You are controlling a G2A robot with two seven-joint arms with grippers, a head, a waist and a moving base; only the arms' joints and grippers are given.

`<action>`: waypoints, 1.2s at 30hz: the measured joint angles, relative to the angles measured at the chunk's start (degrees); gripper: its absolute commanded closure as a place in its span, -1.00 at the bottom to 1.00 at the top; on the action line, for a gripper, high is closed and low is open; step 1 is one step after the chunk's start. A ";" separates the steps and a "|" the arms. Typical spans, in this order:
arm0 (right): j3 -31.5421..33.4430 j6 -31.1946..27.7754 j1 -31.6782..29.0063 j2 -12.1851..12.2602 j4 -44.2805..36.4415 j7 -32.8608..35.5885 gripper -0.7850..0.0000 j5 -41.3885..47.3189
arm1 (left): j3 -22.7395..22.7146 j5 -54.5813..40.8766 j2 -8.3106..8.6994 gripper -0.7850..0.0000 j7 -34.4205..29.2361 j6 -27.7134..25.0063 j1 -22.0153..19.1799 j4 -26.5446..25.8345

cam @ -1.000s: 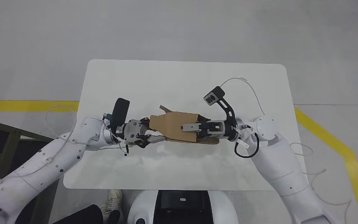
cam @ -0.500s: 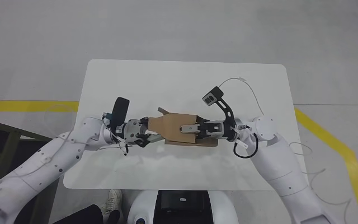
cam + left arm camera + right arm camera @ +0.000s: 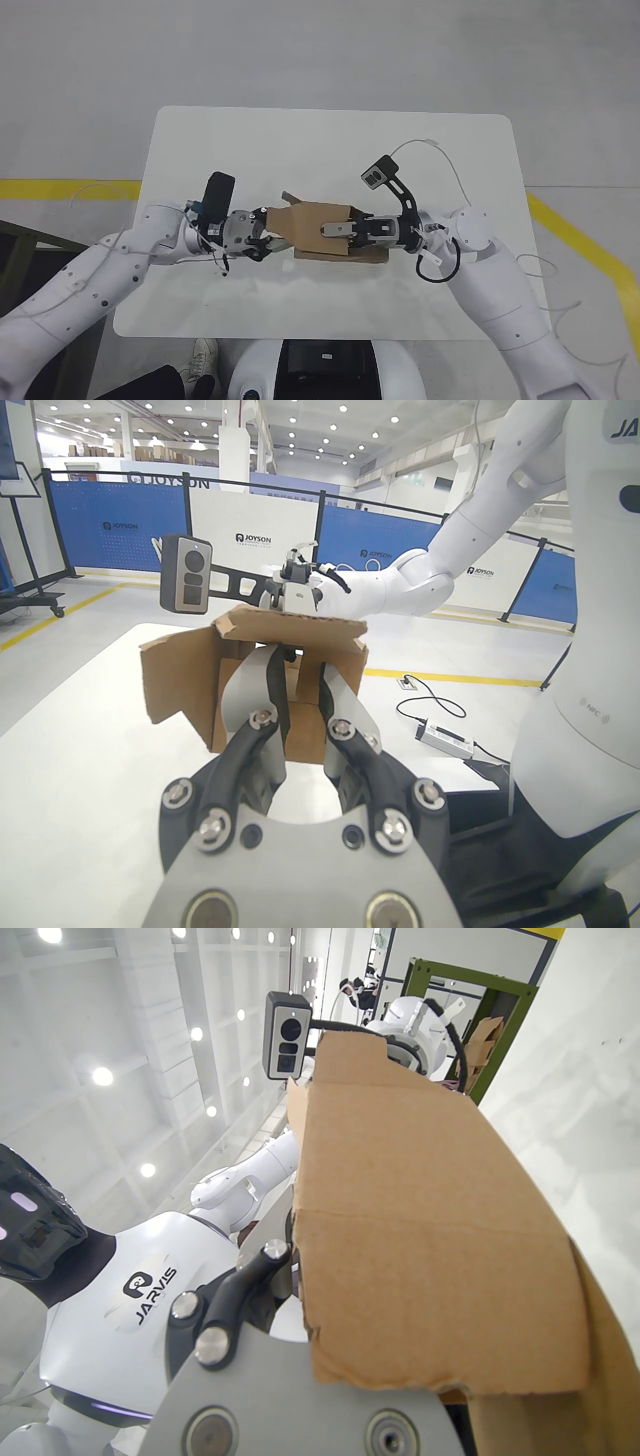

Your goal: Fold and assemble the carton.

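Note:
A brown cardboard carton [image 3: 312, 222] is held on its side above the middle of the white table [image 3: 200, 150], partly squared up, with one end flap [image 3: 291, 198] sticking out. My left gripper [image 3: 262, 240] is at the carton's open end. In the left wrist view its fingers [image 3: 272, 680] are nearly shut and reach into the opening under the top panel [image 3: 295, 625], beside a loose side flap [image 3: 175, 675]. My right gripper [image 3: 338, 228] is shut on the carton's top wall from the opposite end. In the right wrist view that brown panel [image 3: 425, 1238] hides the fingertips.
A thin white cable [image 3: 445, 155] loops over the table behind the right arm. Bare table surface lies all around the carton, widest toward the far edge [image 3: 330, 108]. The near edge runs just in front of both forearms.
The carton has barely moved between the two grippers. The left gripper has edged a little closer to its open end. It has also closed a little, while the right gripper stays shut.

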 measured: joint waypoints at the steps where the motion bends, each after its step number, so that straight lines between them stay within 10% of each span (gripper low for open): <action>1: 0.00 -0.02 -0.02 0.00 0.00 -0.03 1.00 -0.02 | -0.35 0.06 0.00 0.52 -0.31 0.00 0.26 -0.20; 36: -0.55 -0.02 0.15 -0.22 0.66 -0.08 1.00 -0.27 | -8.67 0.93 -0.68 0.44 -6.87 0.00 7.08 -4.59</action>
